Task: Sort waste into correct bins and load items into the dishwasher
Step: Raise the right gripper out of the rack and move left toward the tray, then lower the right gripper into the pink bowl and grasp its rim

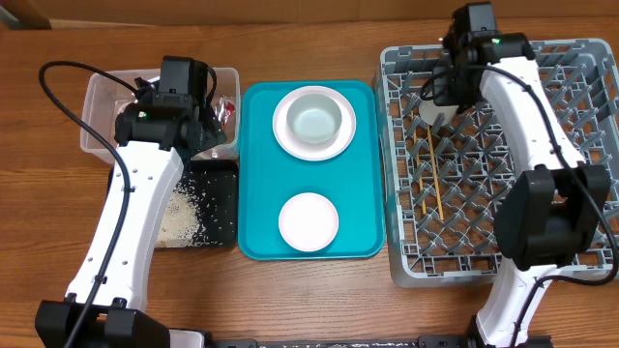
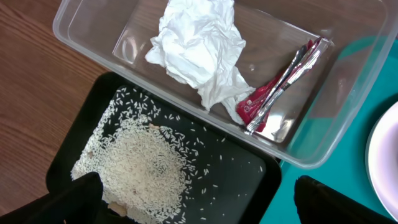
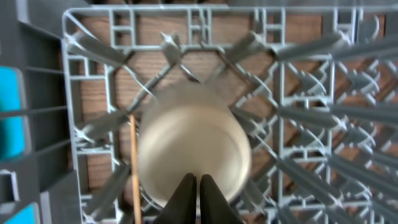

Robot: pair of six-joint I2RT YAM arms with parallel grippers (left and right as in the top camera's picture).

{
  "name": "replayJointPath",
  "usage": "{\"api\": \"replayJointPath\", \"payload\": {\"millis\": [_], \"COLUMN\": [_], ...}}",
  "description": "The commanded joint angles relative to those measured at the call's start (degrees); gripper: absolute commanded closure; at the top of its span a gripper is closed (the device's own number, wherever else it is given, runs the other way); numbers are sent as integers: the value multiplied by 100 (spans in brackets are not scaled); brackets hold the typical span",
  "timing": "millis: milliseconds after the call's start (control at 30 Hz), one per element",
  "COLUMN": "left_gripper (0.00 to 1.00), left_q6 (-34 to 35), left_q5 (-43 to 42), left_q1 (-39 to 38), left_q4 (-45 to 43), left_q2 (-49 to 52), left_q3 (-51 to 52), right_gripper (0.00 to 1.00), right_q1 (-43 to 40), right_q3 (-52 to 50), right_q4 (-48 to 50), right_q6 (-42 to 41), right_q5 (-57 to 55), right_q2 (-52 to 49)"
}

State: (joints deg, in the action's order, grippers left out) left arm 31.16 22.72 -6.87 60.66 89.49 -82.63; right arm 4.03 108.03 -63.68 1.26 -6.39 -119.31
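cup (image 3: pixel 193 155) sits far left in the rack (image 1: pixel 406 261) by the chopsticks (image 1: pixel 432 184), tissue (image 2: pixel 196 43) and wrapper (image 2: pixel 143 168) are binned, rice is on the black tray, plate (image 1: pixel 286 135) and two bowls (image 1: pixel 309 220) wait on the tray (image 1: pixel 363 193); my right gripper (image 3: pixel 198 196) is closed, left gripper (image 2: pixel 199 202) spread.

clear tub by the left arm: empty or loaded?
Loaded. The left wrist view shows a crumpled tissue and a red wrapper lying inside the clear tub.
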Motion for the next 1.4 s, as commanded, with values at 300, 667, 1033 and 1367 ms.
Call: {"api": "replayJointPath", "payload": {"millis": [300, 667, 1033, 1367], "left_gripper": [0, 0, 0, 0], "left_q6": [-74, -74, -74, -74], "left_q5": [13, 13, 13, 13], "left_q1": [-26, -26, -26, -26], "left_q4": [-2, -2, -2, -2], "left_q2": [-24, -24, -24, -24], "left_q3": [-70, -70, -70, -70], "right_gripper": [80, 21, 51, 46], "right_q1": [160, 577, 2238, 3176], "right_q3": [328, 260, 260, 260], "right_q4": [-363, -396, 133, 890], "right_q6": [-133, -133, -664, -879], "right_q5": [2367, 5521, 2796, 1353], "right_q2": [1088, 1073, 1008, 404]}}
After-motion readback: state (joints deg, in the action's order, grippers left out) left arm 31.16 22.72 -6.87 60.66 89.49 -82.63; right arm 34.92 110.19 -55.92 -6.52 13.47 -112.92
